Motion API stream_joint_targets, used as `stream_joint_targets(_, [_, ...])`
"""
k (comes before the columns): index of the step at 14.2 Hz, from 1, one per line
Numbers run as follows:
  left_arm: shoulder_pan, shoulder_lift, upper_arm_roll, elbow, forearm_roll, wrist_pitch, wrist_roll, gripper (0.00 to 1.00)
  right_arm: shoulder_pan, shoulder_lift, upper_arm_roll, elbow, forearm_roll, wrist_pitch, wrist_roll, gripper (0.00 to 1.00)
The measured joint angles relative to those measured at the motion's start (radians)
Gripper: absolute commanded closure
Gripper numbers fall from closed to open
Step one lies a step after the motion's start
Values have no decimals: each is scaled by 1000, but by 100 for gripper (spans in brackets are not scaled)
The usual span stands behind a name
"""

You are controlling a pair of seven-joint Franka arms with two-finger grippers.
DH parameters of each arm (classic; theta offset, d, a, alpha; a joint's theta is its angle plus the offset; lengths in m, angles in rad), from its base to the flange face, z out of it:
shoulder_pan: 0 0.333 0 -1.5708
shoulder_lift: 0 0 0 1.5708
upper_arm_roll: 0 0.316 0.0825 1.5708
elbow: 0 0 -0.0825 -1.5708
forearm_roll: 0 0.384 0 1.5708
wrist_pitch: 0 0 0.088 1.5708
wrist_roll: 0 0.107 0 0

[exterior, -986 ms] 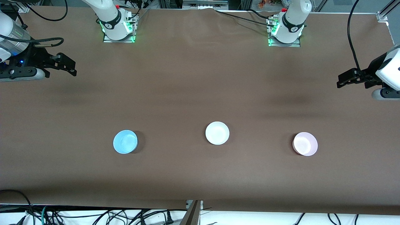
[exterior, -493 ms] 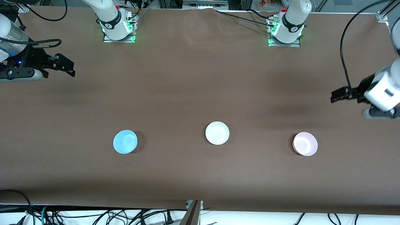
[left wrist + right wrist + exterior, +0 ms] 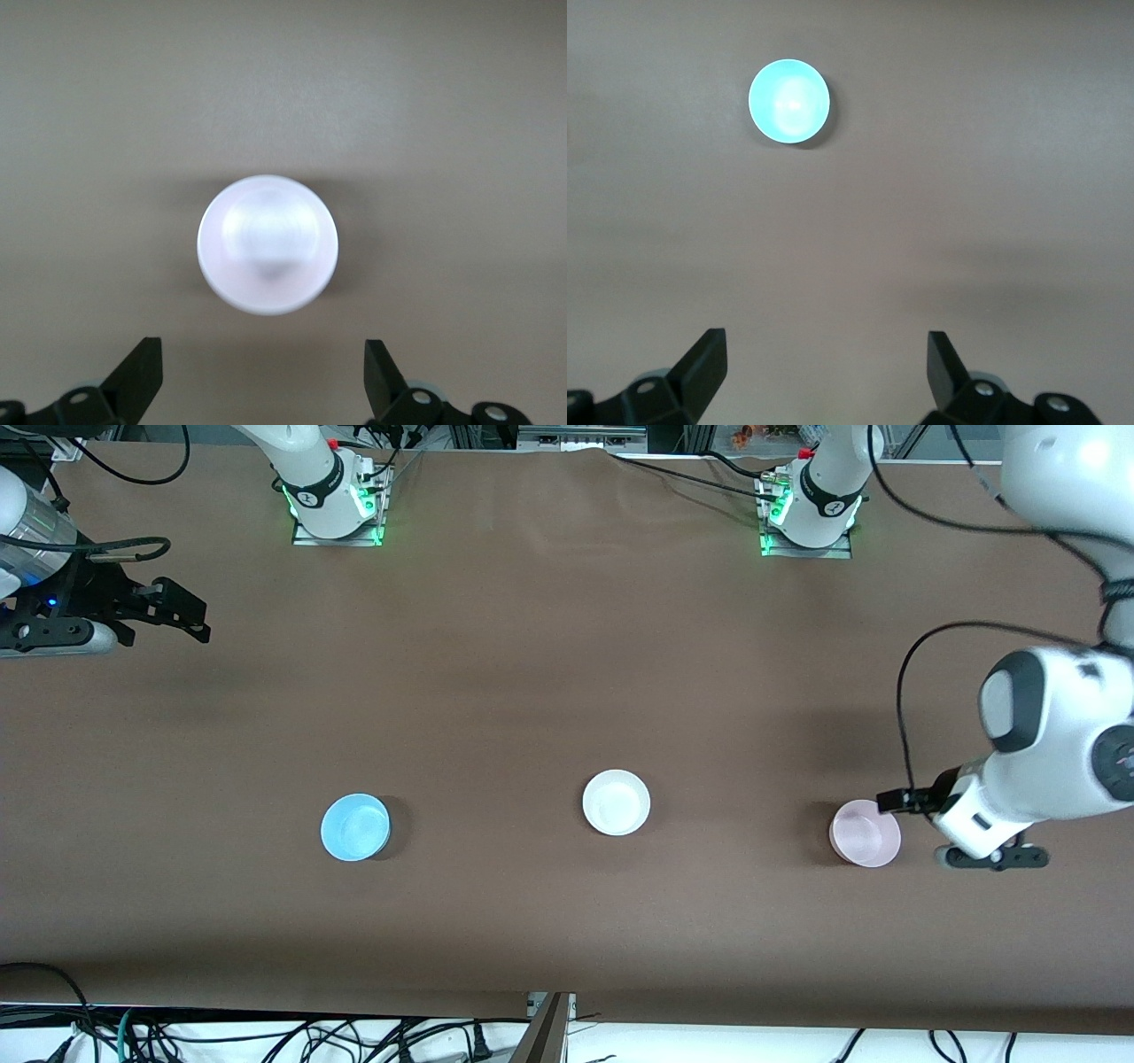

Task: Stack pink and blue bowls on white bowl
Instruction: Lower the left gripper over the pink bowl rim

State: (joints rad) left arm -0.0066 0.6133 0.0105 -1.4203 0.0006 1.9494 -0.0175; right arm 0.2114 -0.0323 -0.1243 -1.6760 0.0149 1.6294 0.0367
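Observation:
Three small bowls stand in a row on the brown table. The light blue bowl (image 3: pixel 354 826) (image 3: pixel 788 100) is toward the right arm's end, the white bowl (image 3: pixel 616 802) is in the middle, and the pale pink bowl (image 3: pixel 865 833) (image 3: pixel 267 243) is toward the left arm's end. My left gripper (image 3: pixel 897 801) (image 3: pixel 261 356) hangs open well above the pink bowl, holding nothing. Up in the air at the right arm's end of the table, my right gripper (image 3: pixel 190 613) (image 3: pixel 827 347) is open and empty, well away from the blue bowl.
Both arm bases (image 3: pixel 335 505) (image 3: pixel 808 514) stand along the table's edge farthest from the front camera. Loose cables (image 3: pixel 266 1036) lie below the table's near edge. A black cable (image 3: pixel 904 691) loops off the left arm above the pink bowl.
The left arm has swung from high at its end of the table to well above the pink bowl, jaws still open. The right gripper has barely shifted.

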Motion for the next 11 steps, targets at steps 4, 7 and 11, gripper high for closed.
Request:
stream_joint_targets(4, [18,67,2,-59,8,162,89,0,0,0,0,1,0,0,0,0])
stream_joint_targets(7, [52,77,2,-94,9,208,137,0,0,0,1,1,0,0,0,0])
stream_joint_targets(11, [95,82,3,-100,13,239,165,0,0,0,1,2,0,2,0,0])
